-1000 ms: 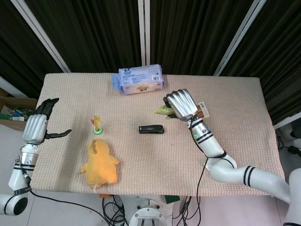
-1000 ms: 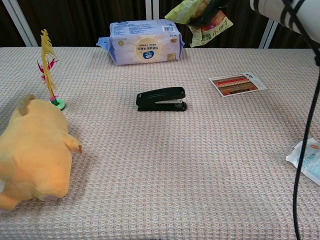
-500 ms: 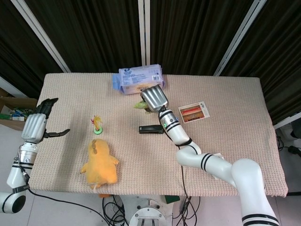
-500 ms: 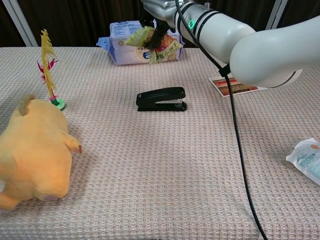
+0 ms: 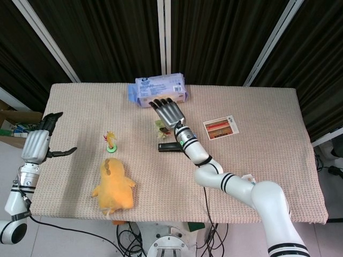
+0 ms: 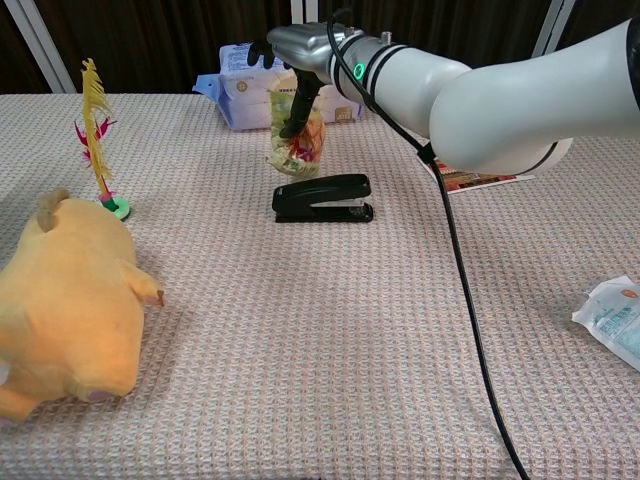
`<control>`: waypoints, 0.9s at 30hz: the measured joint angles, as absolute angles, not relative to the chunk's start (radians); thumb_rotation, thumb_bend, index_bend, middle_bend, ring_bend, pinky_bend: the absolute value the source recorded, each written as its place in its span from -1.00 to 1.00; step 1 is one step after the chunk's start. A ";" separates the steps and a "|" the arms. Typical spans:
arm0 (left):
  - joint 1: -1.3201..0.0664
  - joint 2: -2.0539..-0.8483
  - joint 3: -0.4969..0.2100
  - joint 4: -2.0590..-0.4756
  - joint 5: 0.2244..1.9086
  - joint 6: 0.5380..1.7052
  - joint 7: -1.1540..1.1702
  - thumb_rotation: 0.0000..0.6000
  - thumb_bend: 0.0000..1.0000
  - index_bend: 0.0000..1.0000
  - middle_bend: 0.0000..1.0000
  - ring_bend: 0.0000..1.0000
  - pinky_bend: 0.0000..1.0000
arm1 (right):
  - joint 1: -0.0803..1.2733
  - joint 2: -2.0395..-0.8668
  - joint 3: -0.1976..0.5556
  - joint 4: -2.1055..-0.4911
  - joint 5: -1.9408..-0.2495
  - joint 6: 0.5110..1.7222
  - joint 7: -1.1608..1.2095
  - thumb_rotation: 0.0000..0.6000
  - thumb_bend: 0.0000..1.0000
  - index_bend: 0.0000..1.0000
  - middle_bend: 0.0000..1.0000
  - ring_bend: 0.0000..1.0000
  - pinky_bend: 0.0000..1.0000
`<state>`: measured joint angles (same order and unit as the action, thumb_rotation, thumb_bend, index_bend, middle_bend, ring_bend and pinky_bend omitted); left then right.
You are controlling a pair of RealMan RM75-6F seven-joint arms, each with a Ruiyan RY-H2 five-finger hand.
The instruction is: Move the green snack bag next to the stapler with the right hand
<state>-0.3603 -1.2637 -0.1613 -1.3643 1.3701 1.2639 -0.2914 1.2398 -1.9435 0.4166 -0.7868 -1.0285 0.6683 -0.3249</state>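
The green snack bag point(image 5: 160, 127) point(image 6: 298, 145) hangs upright just behind the black stapler point(image 5: 172, 146) point(image 6: 323, 198), its lower end close to the tabletop. My right hand point(image 5: 167, 112) point(image 6: 305, 50) is above it and pinches its top with a dark finger reaching down over it, while the other fingers spread toward the far side. My left hand point(image 5: 40, 142) hovers off the table's left edge with its fingers apart, holding nothing.
A blue tissue pack point(image 5: 158, 91) point(image 6: 245, 85) lies at the far edge behind the bag. A printed card point(image 5: 220, 127) point(image 6: 480, 180) lies right of the stapler. A feather toy point(image 5: 111, 142) point(image 6: 97, 130) and a yellow plush point(image 5: 115, 184) point(image 6: 65, 310) sit at the left, and a white packet point(image 6: 615, 320) at the near right.
My right hand carried the bag from above the card leftward, then lowered it close behind the stapler. The fingers have spread wider. The left hand barely moved.
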 measured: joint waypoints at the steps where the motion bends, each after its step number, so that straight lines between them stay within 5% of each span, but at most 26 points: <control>1: -0.360 -1.263 -0.161 -1.365 1.370 1.265 -0.291 0.47 -1.00 -0.85 -0.80 -0.89 -0.70 | 1.236 -1.937 0.415 -0.796 -1.027 0.672 -0.329 1.00 -0.74 -0.85 -0.80 -0.83 -0.72; 8: -0.349 -1.256 -0.162 -1.371 1.372 1.284 -0.285 0.47 -1.00 -0.85 -0.80 -0.89 -0.70 | 1.162 -1.857 0.395 -0.932 -1.043 0.814 -0.372 1.00 -0.73 -0.94 -0.84 -0.90 -0.75; 16: -0.324 -1.247 -0.158 -1.388 1.375 1.325 -0.256 0.47 -1.00 -0.85 -0.80 -0.89 -0.70 | 0.947 -1.630 0.351 -1.292 -1.090 1.001 -0.335 1.00 -0.84 -1.00 -0.99 -1.00 -1.00; 27: -0.232 -1.233 -0.076 -1.468 1.436 1.434 -0.076 0.31 -1.00 -0.85 -0.80 -0.90 -0.71 | 0.353 -1.404 0.012 -1.492 -1.282 1.487 -0.147 1.00 -0.84 -1.00 -1.00 -1.00 -1.00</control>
<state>-0.2324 -1.2329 -0.0759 -1.4679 1.4360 1.4345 -0.0758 0.3533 -1.4038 0.0118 -1.4918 -1.2823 1.4874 -0.1470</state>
